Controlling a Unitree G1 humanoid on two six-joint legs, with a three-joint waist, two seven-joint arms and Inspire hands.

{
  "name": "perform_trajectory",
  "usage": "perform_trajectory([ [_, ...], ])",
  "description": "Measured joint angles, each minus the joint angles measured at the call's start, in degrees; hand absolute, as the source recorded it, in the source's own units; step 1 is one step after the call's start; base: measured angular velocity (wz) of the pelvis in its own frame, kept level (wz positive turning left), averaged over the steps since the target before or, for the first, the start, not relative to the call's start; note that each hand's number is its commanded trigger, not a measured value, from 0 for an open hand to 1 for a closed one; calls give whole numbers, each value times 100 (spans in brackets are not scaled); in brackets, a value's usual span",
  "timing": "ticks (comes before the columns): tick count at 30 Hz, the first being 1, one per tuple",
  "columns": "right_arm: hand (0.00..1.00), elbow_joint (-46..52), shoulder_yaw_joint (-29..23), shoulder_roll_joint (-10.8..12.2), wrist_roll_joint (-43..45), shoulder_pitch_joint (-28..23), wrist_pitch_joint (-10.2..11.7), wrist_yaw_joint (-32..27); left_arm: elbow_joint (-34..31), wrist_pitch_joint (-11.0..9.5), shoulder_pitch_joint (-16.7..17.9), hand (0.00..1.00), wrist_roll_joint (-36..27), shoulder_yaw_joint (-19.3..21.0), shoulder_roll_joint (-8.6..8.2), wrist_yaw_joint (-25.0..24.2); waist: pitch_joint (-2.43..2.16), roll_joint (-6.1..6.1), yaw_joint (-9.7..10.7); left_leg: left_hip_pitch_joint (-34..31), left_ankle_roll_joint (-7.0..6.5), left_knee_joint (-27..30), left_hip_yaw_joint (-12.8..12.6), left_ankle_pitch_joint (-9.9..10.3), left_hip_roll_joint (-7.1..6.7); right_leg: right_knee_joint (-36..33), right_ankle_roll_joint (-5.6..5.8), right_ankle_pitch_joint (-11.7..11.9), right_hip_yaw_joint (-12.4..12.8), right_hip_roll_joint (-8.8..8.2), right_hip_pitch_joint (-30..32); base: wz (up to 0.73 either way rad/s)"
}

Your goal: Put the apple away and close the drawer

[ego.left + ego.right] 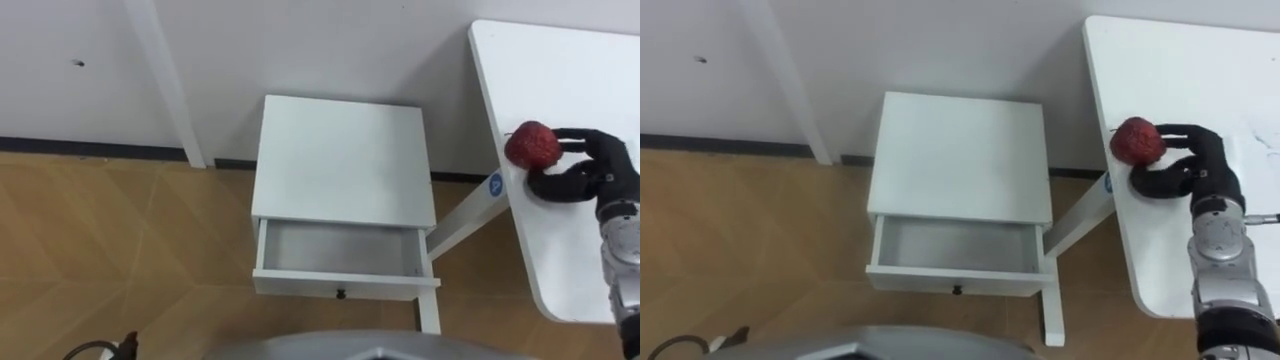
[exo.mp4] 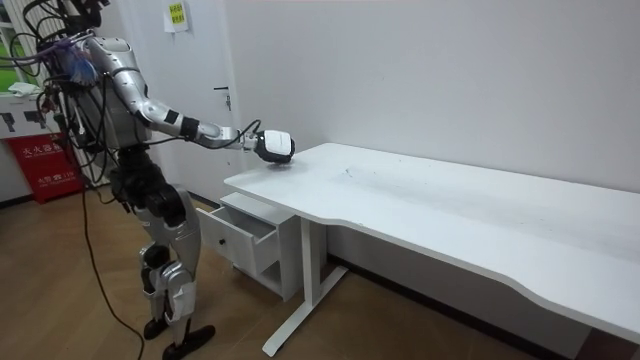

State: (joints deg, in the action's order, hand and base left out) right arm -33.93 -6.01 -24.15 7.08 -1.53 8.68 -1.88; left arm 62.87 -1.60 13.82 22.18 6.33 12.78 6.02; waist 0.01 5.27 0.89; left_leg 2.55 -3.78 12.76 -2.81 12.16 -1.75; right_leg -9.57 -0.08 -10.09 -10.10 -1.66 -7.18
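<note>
Right hand [image 1: 588, 172] on the apple [image 1: 531, 144] at the table [image 1: 585, 70] edge nearest the cabinet [image 1: 345, 160].
Fingers and thumb curl round the apple; the contact beneath is hidden. The drawer [image 1: 340, 251] stands open, its front panel hiding part of the inside.

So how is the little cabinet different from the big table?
The cabinet is low with a small square top; the table stands higher and is much longer. The cabinet has a drawer, pulled open; the table shows none, just legs. The apple sits on the table, the right hand curled round it, not on the cabinet. Both are white and stand against the wall.
</note>
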Motion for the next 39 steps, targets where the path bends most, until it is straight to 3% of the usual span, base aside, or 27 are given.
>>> perform_trajectory([
  [8,100,541,751,78,681,-61,-23,494,1,0,-83,0,9,-94,5,0,12,-3,-273,9,-1,-14,-5,-1,1,0,0,0,2,0,6,1],
  [12,100,913,996,291,1338,-101,-159,871,6,5,-101,0,102,-124,5,-10,23,-13,-307,-43,-1,-3,38,0,-8,-10,0,0,-108,-14,29,7],
  [15,100,1264,1259,334,1336,-94,-209,1033,18,5,-230,0,101,-345,21,-73,62,-70,-401,-147,-2,44,26,-1,-12,-4,0,0,-110,-19,101,0],
  [21,100,1647,1624,474,1372,-94,-267,1449,16,11,-372,0,107,-433,16,-184,57,-79,-452,-252,-2,75,58,-1,-9,-2,0,1,-183,-19,163,6],
  [28,100,1682,1683,618,1543,-94,-375,1608,26,82,-426,0,108,-432,-16,-254,65,-105,-503,-288,-2,94,60,-1,-10,-2,0,1,-252,-27,163,6],
  [29,73,1676,1705,629,1578,-95,-378,1655,24,82,-428,0,108,-433,-28,-254,59,-115,-518,-288,-2,93,62,-1,-10,0,0,1,-252,-25,164,0],
  [30,0,1668,1737,630,1593,-96,-380,1716,22,83,-428,0,108,-433,-44,-254,51,-129,-522,-288,-2,92,65,-1,-9,0,0,0,-253,-24,164,0],
  [39,0,1637,1822,656,1617,-175,-502,1914,6,83,-426,0,117,-429,-75,-252,30,-198,-550,-286,-2,95,69,-1,-10,3,0,1,-256,-25,155,0],
])
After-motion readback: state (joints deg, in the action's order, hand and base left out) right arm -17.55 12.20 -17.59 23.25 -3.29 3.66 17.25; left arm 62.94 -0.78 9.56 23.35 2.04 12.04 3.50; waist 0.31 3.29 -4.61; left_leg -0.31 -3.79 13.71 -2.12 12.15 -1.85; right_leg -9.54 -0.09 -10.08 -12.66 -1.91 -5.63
